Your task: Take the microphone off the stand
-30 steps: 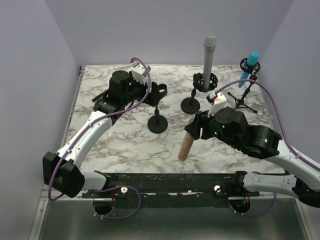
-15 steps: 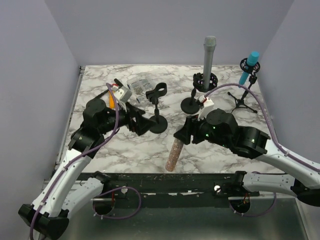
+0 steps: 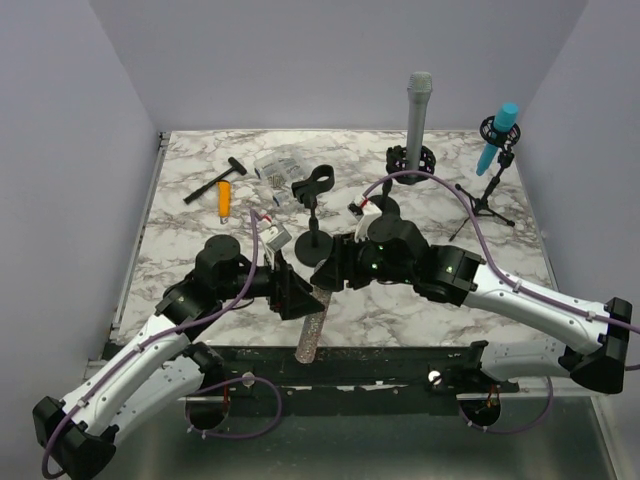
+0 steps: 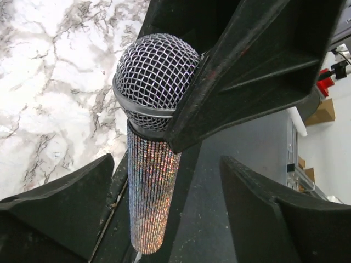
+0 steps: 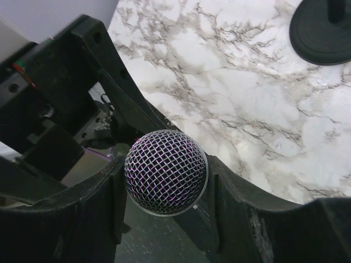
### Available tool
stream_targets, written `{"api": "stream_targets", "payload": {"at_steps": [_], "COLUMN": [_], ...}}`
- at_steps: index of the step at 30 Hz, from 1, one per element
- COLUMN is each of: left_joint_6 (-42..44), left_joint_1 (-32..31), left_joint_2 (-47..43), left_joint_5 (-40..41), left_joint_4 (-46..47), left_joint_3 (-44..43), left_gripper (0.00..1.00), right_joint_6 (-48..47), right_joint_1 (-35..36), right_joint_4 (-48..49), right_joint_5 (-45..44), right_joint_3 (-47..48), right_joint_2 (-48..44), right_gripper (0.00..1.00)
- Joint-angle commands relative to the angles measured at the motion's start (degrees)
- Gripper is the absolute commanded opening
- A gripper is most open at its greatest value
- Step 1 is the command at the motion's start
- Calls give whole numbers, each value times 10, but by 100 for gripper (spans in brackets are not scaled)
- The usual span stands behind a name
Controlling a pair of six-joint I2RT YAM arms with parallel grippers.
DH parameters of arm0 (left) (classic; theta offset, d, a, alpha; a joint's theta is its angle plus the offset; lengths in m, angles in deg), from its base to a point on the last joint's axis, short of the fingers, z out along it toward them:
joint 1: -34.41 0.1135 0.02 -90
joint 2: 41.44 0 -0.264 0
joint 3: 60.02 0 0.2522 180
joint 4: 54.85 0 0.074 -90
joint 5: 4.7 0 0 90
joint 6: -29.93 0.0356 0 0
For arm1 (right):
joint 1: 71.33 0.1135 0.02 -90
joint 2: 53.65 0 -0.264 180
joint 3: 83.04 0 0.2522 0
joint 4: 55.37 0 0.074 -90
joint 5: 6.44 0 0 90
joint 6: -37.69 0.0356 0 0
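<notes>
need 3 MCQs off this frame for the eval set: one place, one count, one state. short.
1. Where is the glitter microphone?
A) in the clip stand
B) in the right gripper, at the table's near edge
C) flat on the table

2. How many microphones show?
A) one
B) two
C) three

3. The left gripper is:
A) open
B) shut on the glitter microphone
C) shut on the clip stand

1 B: the right fingers clamp its mesh head, and the clip stand is empty.
2 C: glitter, grey microphone, blue microphone.
3 A: its fingers stand wide apart.
</notes>
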Motion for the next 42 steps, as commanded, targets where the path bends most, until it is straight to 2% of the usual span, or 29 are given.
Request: {"api": "stream_targets", "payload": {"at_steps": [1,5,9,11,13,14,15,17,18,20,21,22,25,28,31,35,39,42], "left_joint_6": [12,21,27,34,47,51,54,60,61,60,57,49,-14,-92,-154,-223,-368,-431], "left_joint_1": [-29,-46,-53,-54,-54,-54,-54,-54,-54,-53,-52,-52,-42,-2,85,191,284,344], "left_joint_2": [17,29,35,43,53,55,56,55,55,54,55,54,61,79,93,95,96,95], "left_joint_5": [44,83,102,107,112,121,131,152,165,192,210,239,382,483,489,474,552,593], "left_joint_4": [-6,-17,-13,-19,-32,-39,-47,-59,-67,-80,-85,-95,-148,-221,-269,-281,-362,-379], "left_joint_3": [-15,-20,-28,-37,-49,-53,-56,-58,-59,-60,-61,-61,-66,-80,-82,-67,-56,-36], "left_gripper": [73,66,50,37,20,5,0,0,0,0,0,0,0,0,0,0,0,0], "right_joint_6": [17,17,11,8,6,6,6,5,4,0,-2,-2,13,16,22,34,40,43], "right_joint_1": [-7,-15,-15,-15,-15,-15,-15,-16,-15,-15,-15,-15,-15,-15,-15,-15,-15,-15], "right_joint_4": [51,53,56,57,64,66,66,58,51,34,24,11,-36,-52,-56,-60,-58,-60], "right_joint_5": [41,44,50,48,46,42,34,9,-5,-46,-66,-85,-172,-212,-216,-205,-175,-161], "right_joint_3": [4,-2,-4,-7,-12,-15,-17,-19,-19,-15,-12,-8,1,-6,-21,-37,-47,-46], "right_joint_2": [-5,-13,-15,-18,-23,-25,-29,-35,-38,-46,-51,-56,-77,-105,-129,-138,-128,-116], "right_gripper": [1,1,1,1,1,1,4,33,52,83,93,99,100,100,100,100,100,100]}}
